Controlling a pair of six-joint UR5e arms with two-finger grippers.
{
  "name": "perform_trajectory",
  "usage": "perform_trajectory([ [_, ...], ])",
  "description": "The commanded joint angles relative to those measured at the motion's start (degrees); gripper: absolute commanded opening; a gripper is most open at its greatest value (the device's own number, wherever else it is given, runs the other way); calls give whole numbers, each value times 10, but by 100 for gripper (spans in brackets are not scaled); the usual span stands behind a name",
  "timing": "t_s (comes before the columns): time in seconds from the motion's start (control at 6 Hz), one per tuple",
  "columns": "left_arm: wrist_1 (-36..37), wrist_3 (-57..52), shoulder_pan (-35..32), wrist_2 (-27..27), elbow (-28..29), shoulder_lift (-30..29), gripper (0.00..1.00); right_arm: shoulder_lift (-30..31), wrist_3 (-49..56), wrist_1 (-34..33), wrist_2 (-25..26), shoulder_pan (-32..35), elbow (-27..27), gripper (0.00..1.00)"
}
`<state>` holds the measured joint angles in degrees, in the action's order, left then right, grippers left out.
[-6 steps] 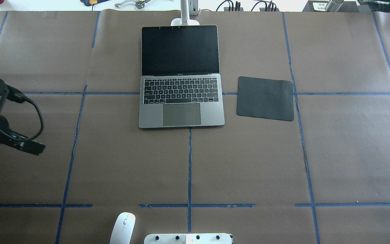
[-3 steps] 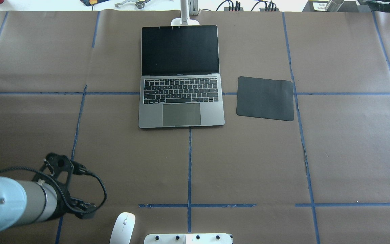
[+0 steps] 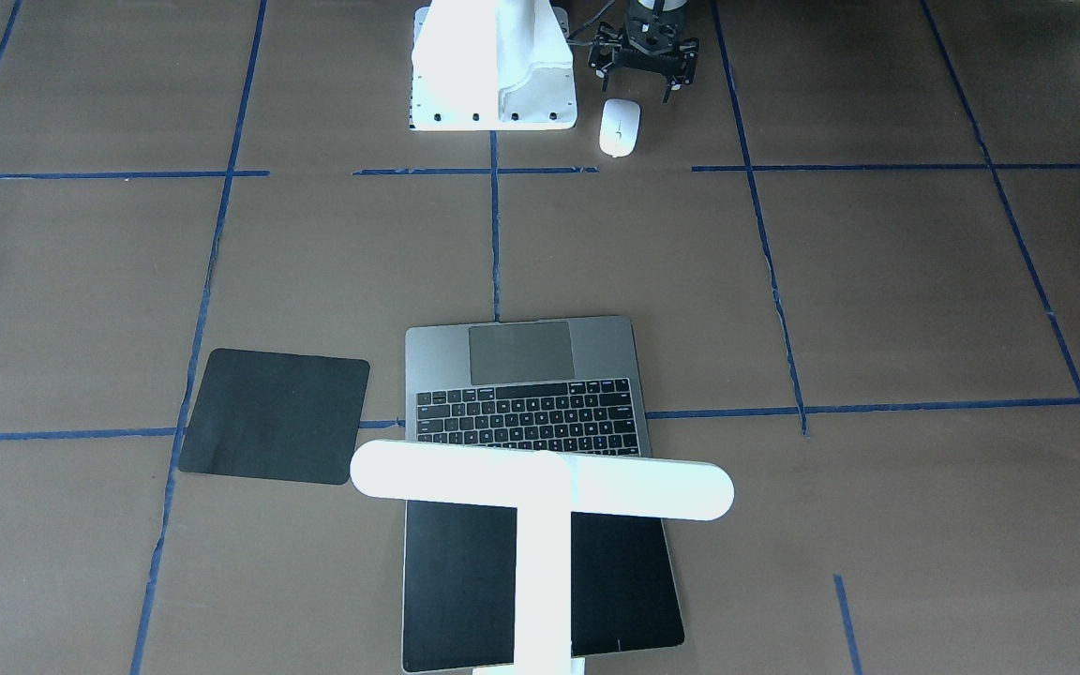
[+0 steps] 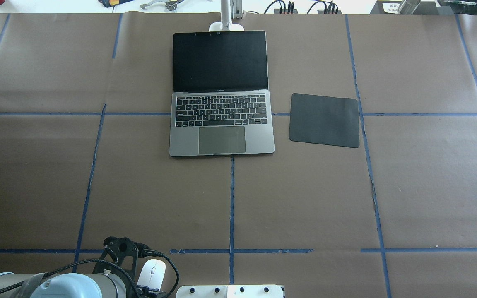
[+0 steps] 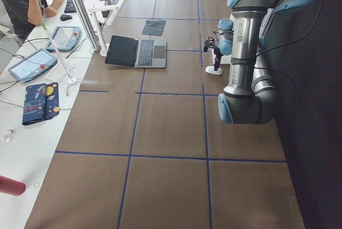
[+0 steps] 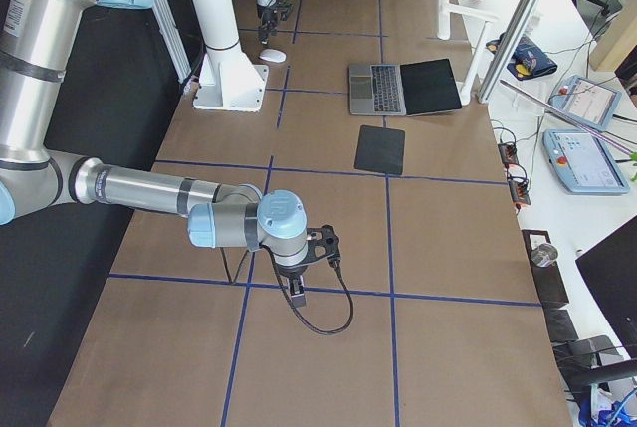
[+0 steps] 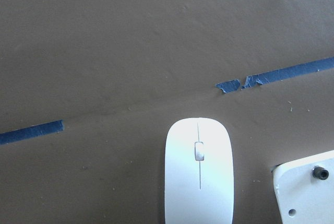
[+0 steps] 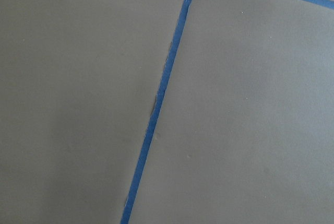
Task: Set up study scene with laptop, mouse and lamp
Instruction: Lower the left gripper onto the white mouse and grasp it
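Note:
The open grey laptop (image 4: 222, 124) sits at the table's far middle, its screen black; it also shows in the front view (image 3: 526, 394). The white T-shaped lamp (image 3: 540, 487) stands behind it, its bar head over the hinge; only its stem (image 4: 226, 16) shows from overhead. The white mouse (image 4: 152, 271) lies at the near edge beside the robot base and shows in the left wrist view (image 7: 199, 172). My left gripper (image 3: 645, 66) hovers just beside the mouse on its robot side and looks open and empty. My right gripper (image 6: 299, 288) shows only in the right side view; it is open.
A black square mat (image 4: 324, 120) lies right of the laptop. The white bolted base (image 4: 230, 291) stands next to the mouse. Blue tape lines cross the brown paper. The right wrist view shows only paper and tape. Clutter and an operator sit beyond the far edge.
My left arm has swung from the table's left edge to the near edge, ending beside the mouse. The right gripper's tip has left the overhead view.

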<state>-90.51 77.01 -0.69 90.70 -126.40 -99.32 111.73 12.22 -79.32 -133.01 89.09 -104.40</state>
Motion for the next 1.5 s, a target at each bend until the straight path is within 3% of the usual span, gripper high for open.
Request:
perform_trajectory([
  [0.0,-1,-2,1,1,28,-12,100,1,-1,2,-1,0,2,100],
  [0.5,-1,-8,1,3,68,-47,100,1,-1,3,-1,0,2,100],
  [0.83,-1,-34,-3,4,70,-47,83,1,-1,3,-1,0,2,100],
  [1.33,-1,-34,-1,6,78,-47,82,1,0,3,-1,0,8,100],
])
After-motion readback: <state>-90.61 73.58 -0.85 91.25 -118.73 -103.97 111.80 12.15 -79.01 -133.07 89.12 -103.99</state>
